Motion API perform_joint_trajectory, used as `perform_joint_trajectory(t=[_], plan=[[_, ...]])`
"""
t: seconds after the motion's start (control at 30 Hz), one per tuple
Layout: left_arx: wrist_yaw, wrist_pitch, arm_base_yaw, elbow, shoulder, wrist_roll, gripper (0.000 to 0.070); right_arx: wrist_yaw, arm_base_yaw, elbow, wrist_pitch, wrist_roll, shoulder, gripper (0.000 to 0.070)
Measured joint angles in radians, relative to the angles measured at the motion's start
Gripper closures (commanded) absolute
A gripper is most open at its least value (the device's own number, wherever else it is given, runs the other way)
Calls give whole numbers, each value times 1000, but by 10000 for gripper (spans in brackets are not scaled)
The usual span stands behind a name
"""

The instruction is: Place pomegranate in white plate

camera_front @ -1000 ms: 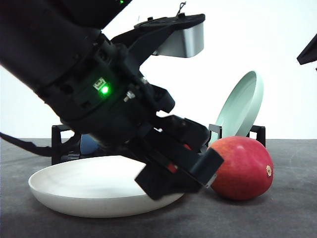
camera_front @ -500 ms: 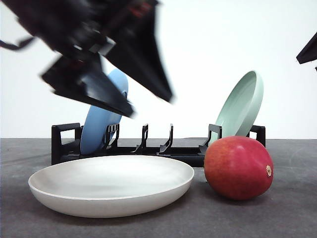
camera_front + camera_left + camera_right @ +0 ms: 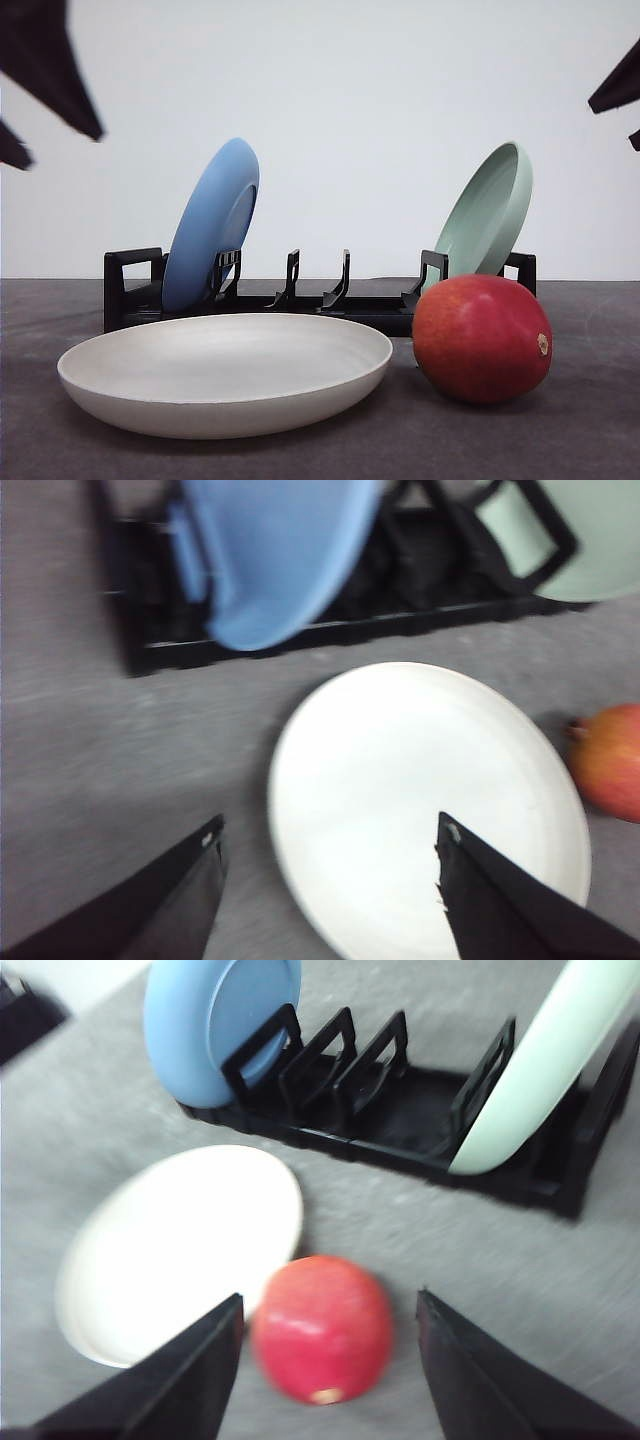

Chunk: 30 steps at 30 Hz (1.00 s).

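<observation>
The red pomegranate (image 3: 482, 338) rests on the grey table, just right of the white plate (image 3: 225, 375) and close to its rim. In the left wrist view my left gripper (image 3: 328, 825) hangs open above the white plate (image 3: 430, 800), with the pomegranate (image 3: 610, 760) off to one side. Its dark fingers (image 3: 45, 70) show blurred at the front view's top left. My right gripper (image 3: 328, 1298) is open high over the pomegranate (image 3: 322, 1327), which lies beside the white plate (image 3: 180, 1245). Neither gripper holds anything.
A black dish rack (image 3: 320, 300) stands behind the plate and fruit. It holds a blue plate (image 3: 212, 222) on the left and a pale green plate (image 3: 487, 212) on the right. A dark tip of the right arm (image 3: 620, 90) shows at the top right.
The left arm has lifted from low over the white plate, beside the pomegranate, up and away to the top left. Plate and pomegranate have not moved.
</observation>
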Motion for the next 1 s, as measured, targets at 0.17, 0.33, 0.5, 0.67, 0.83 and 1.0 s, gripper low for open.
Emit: perform_joint_trajectory(t=[0.17,0.33,0.5,0.67,0.83,1.0], plan=[[1,-41,44,0,-51,14,307,28,49,121,-158,57,97,352],[1,-28,47,0,-57,14,307,191,137,241,-288,44,267,351],[1,-28,47,0,-57,21,308,309,226,306,-316,12,436,299],[1,-28,47,0,-57,29,308,340,299,330,-269,-33,585,136],[1,-28,47,0,-57,29,310,340,341,330,-188,-85,679,78],[1,-28,47,0,-57,29,310,340,356,330,-121,-121,748,67]])
